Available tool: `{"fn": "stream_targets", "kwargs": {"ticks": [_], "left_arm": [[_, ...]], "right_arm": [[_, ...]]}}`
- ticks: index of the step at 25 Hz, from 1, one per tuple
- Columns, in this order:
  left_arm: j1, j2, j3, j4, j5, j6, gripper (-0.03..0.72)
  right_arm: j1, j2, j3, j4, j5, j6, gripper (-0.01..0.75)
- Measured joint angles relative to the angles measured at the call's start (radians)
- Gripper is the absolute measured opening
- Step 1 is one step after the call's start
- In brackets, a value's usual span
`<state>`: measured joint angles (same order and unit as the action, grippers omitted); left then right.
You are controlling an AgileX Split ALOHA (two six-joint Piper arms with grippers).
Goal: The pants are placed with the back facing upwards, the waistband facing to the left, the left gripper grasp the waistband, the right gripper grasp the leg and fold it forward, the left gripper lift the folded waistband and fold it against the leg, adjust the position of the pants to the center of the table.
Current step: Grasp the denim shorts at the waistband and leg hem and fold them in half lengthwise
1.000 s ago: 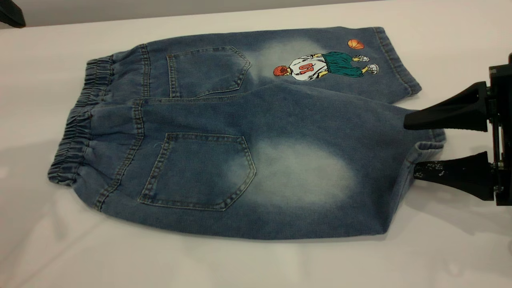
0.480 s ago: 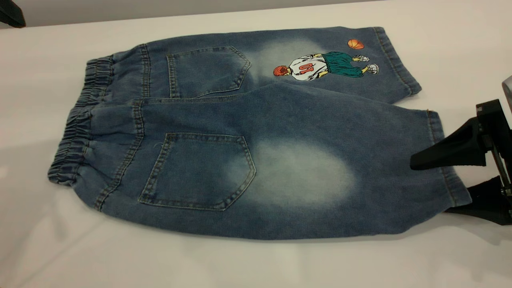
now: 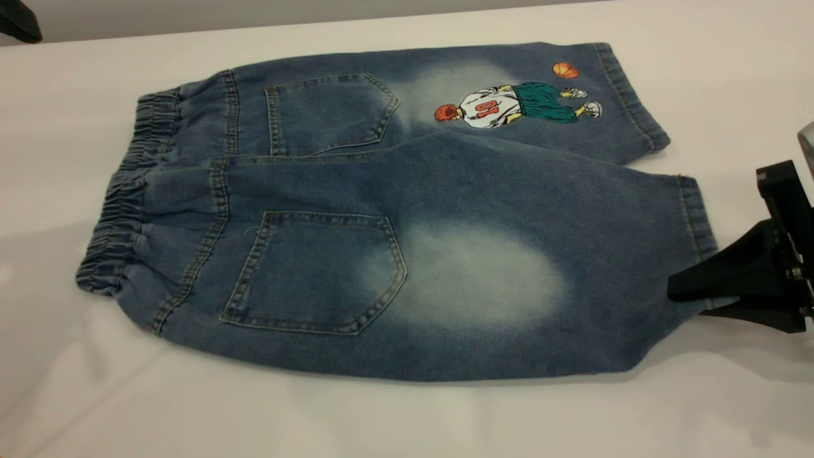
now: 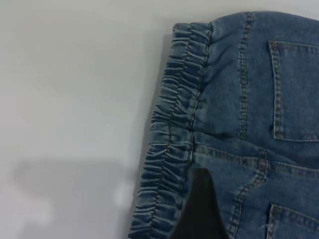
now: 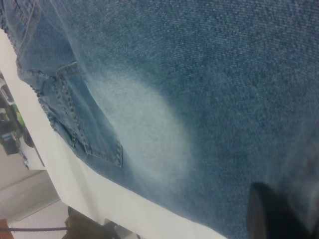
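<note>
Your pants (image 3: 356,210) lie flat on the white table (image 3: 407,420), back up, waistband (image 3: 124,197) at the left, both hems at the right.

The printed leg sits on the far side, cartoon figure (image 3: 515,105) near its hem. The plain leg (image 3: 509,267) is the near one, and its upper edge overlaps the printed leg along the middle.

Right tool (image 3: 703,299) is at the right edge of the scene, closed on the hem corner of the plain leg: upper wedge on top of the cloth, lower one under it, denim pinched between. Its wrist view is filled with denim and the faded patch (image 5: 144,129).

Left tool (image 4: 199,209): only a dark fingertip shows in its wrist view, over the cloth just inside the waistband. You cannot tell whether it is open or closed.

A dark object (image 3: 19,22) sits at the far left corner, well apart from the pants.
</note>
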<state>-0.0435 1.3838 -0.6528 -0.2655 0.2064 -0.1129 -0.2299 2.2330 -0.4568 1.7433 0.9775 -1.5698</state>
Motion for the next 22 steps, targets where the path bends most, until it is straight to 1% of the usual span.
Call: {"fn": "stream_targets", "kwargs": {"ticks": [5,9,12,16,19,22], "left_arm": [[0.0,0.0,0.0,0.002,0.054,0.0,0.519],[0.0,0.0,0.0,0.003,0.067,0.0,0.519],[0.0,0.006,0.0,0.007,0.094,0.002,0.519],[0.0,0.053,0.0,0.008,0.106,0.002,0.519],[0.0,0.117,0.0,0.01,0.115,0.005,0.519],[0.0,0.188,0.0,0.011,0.098,0.028,0.519]], "right_arm": [[0.001,-0.061,0.0,-0.007,-0.039,0.0,0.013],[0.001,-0.162,0.0,-0.058,-0.076,0.0,0.013],[0.003,-0.252,0.0,-0.104,-0.078,0.0,0.013],[0.041,-0.341,0.0,-0.129,-0.11,0.0,0.013],[0.083,-0.363,0.0,-0.126,-0.108,0.0,0.013],[0.113,-0.363,0.0,-0.126,-0.109,0.0,0.013]]}}
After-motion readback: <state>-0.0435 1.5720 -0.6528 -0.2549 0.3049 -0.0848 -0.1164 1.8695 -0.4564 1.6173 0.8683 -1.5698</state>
